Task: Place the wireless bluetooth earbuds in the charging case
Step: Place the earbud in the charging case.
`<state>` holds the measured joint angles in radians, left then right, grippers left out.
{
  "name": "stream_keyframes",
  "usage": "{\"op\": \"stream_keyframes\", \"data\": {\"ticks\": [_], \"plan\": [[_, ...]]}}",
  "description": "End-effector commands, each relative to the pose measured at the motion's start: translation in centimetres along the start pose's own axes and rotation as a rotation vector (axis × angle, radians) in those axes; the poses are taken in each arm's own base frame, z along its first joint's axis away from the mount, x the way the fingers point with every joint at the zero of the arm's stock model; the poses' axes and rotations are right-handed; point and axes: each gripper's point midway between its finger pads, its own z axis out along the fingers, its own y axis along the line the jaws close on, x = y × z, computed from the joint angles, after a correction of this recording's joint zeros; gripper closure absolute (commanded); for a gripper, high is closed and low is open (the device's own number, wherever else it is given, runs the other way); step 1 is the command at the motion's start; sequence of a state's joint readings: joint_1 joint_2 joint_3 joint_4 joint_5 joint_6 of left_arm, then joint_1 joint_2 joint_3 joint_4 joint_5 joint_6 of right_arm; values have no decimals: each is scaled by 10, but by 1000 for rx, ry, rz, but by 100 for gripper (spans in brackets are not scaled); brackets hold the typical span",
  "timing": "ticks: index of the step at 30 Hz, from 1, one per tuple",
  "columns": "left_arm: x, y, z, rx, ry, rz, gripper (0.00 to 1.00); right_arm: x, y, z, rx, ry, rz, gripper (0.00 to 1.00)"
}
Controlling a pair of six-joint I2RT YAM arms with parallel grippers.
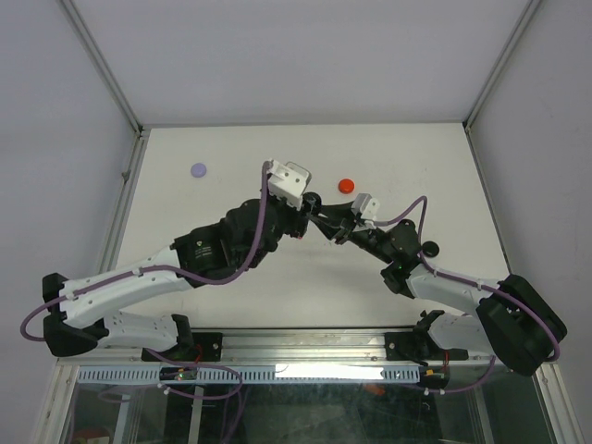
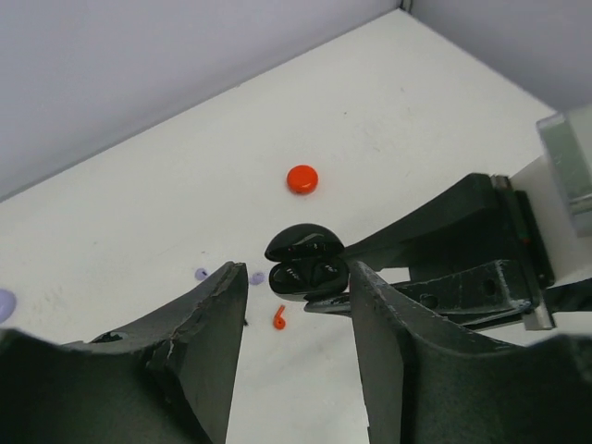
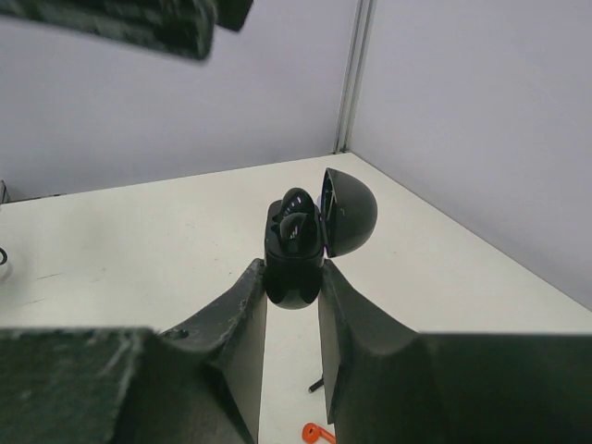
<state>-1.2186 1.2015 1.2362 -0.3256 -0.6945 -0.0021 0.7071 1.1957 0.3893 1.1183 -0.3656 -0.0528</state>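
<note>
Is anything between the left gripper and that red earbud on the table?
Nothing visible. The red earbud lies on bare table between the left gripper's fingers; the open black case, held by the right gripper, is up in the air, closer to the left gripper.

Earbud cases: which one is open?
The black case, held by the right gripper, lid flipped open; the red case and lavender case sit closed.

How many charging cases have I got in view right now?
3. A lavender case sits far left on the table, a red case lies near the middle, and a black case, lid open, is clamped in the right gripper. Others may be hidden.
</note>
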Motion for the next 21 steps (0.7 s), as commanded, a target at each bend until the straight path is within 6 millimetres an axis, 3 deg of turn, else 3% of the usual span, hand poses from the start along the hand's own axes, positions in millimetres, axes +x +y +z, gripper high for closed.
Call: {"op": "stream_keyframes", "data": {"ticks": [1, 7, 21], "plan": [[-38, 12, -16, 32, -77, -196, 50, -43, -4, 9, 12, -124, -33, 100], [-28, 32, -6, 104, -32, -328, 46, -44, -1, 9, 0, -127, -16, 100], [-11, 32, 5, 447, 33, -502, 23, -49, 23, 16, -150, -115, 47, 100]]}}
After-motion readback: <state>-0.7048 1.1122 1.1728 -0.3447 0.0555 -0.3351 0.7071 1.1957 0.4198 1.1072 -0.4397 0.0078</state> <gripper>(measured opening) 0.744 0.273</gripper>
